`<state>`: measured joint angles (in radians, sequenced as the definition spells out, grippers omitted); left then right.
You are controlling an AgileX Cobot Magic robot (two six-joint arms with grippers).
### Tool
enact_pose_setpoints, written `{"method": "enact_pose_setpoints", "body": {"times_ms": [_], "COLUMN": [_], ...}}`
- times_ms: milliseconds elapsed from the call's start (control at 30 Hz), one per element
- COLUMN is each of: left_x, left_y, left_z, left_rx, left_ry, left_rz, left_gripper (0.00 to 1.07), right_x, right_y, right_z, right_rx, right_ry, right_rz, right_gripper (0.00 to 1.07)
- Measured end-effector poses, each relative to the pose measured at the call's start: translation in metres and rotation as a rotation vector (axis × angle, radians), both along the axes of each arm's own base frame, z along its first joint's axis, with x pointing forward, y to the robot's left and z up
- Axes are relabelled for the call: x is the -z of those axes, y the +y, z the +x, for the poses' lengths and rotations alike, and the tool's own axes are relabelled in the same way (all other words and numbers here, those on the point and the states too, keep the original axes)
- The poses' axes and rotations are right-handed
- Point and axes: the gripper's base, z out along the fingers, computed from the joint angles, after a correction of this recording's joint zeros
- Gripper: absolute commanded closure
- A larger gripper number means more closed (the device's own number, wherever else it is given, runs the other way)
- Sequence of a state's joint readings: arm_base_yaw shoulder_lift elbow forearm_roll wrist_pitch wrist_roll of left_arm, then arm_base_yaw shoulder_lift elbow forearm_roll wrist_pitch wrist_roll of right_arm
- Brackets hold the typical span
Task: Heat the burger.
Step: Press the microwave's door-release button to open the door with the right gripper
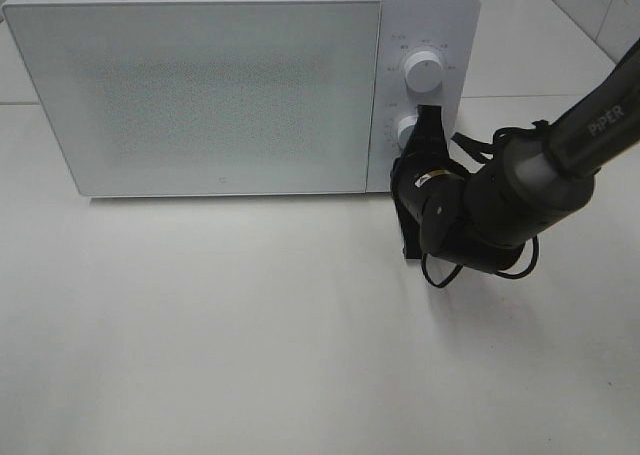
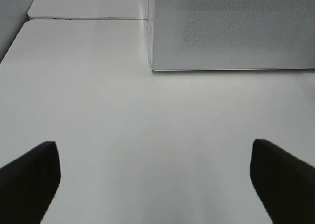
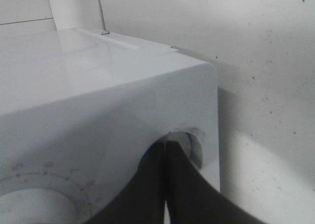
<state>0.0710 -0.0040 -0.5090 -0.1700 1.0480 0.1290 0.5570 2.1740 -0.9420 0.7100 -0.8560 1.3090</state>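
White desk [image 1: 250,355] carrying one microwave [image 1: 240,85], door [image 1: 190,125] shut. Burger showing in no view; probably sitting behind that door, left of right hand [image 1: 428,120]. Right hand's fingers pressing together, tips meeting lower knob [image 1: 404,130], one of two; upper knob [image 1: 424,69] standing untouched. Left hand [image 2: 152,150] hanging spread wide over desk, facing door's lower corner, holding nothing. Right arm nearer controls.

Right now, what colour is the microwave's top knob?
The top knob is white; the exterior high view shows it best.

The microwave [image 1: 200,85] bars the rear; open table [image 1: 250,355] spreads before it.
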Motion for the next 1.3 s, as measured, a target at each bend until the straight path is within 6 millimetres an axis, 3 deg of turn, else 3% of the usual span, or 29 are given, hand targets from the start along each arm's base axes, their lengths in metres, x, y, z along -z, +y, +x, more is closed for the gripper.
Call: {"method": "enact_pose_setpoints", "body": {"times_ms": [1300], "left_x": [0.0000], "left_y": [0.0000], "left_z": [0.0000], "left_rx": [0.000], "left_ry": [0.000], "left_rz": [0.000], "left_gripper": [0.04], "right_x": [-0.0003], "right_y": [0.0069], "right_z": [-0.0001], "right_rx": [-0.009], "right_ry": [0.056], "right_rz": [0.011], "right_gripper": [1.07]}}
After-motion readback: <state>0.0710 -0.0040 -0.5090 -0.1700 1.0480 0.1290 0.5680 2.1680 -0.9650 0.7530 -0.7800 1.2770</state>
